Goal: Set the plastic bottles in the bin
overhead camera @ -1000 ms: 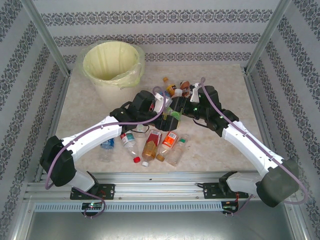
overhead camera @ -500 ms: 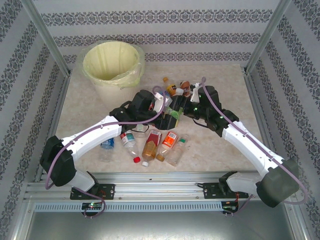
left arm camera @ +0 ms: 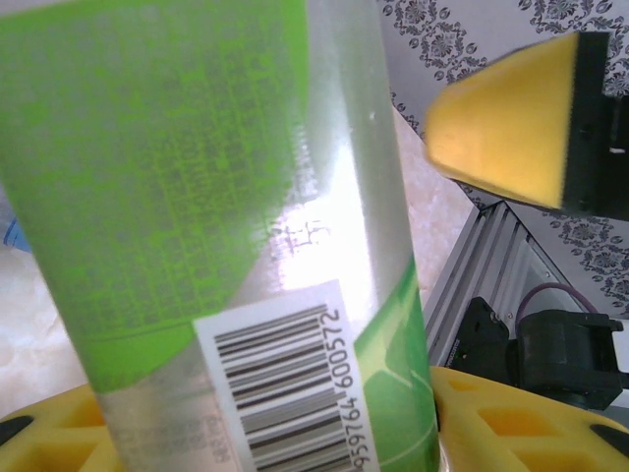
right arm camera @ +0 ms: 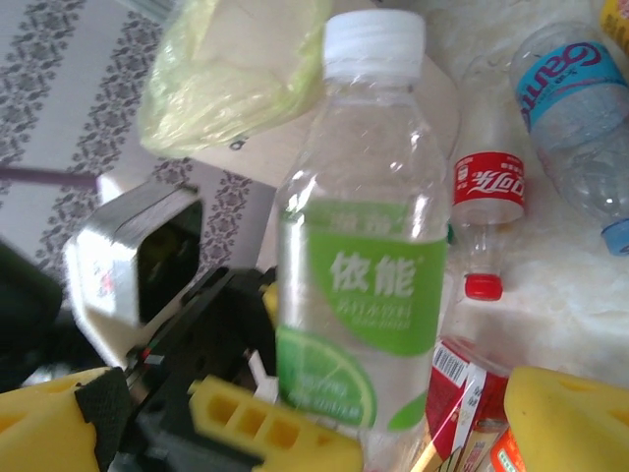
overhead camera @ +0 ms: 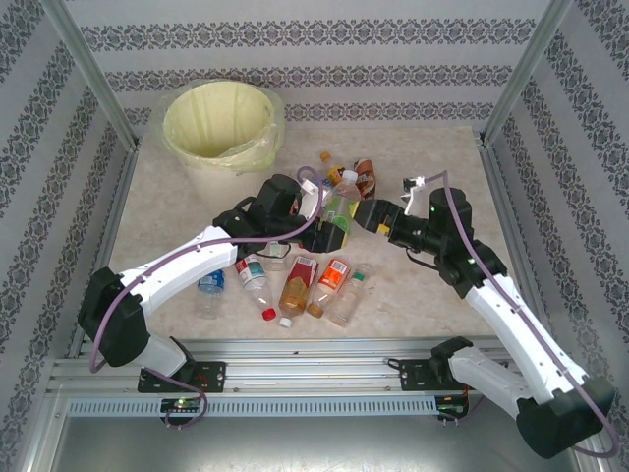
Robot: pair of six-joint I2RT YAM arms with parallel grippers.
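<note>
A clear plastic bottle with a green label (overhead camera: 338,208) and a white cap is held upright in the air above mid-table, and my left gripper (overhead camera: 332,224) is shut on its lower part. That green-label bottle (left arm camera: 226,226) is between the yellow fingers (left arm camera: 511,418) in the left wrist view. My right gripper (overhead camera: 373,214) is open just right of it, not touching. From the right wrist, the green-label bottle (right arm camera: 359,256) rises between my spread right gripper (right arm camera: 310,408). The bin (overhead camera: 218,123), white with a pale yellow-green liner, stands at the far left. Several more plastic bottles (overhead camera: 298,283) lie near the front.
An orange-capped bottle (overhead camera: 330,169) and a brown one (overhead camera: 366,177) lie behind the grippers. A red-label bottle (right arm camera: 488,211) and a blue-label bottle (right arm camera: 575,108) lie on the marble table (overhead camera: 432,147). Patterned walls and metal posts enclose the table.
My right gripper has opened, let go of the green-label bottle and drawn back to the right. My left gripper has shut on that bottle and stays in place.
</note>
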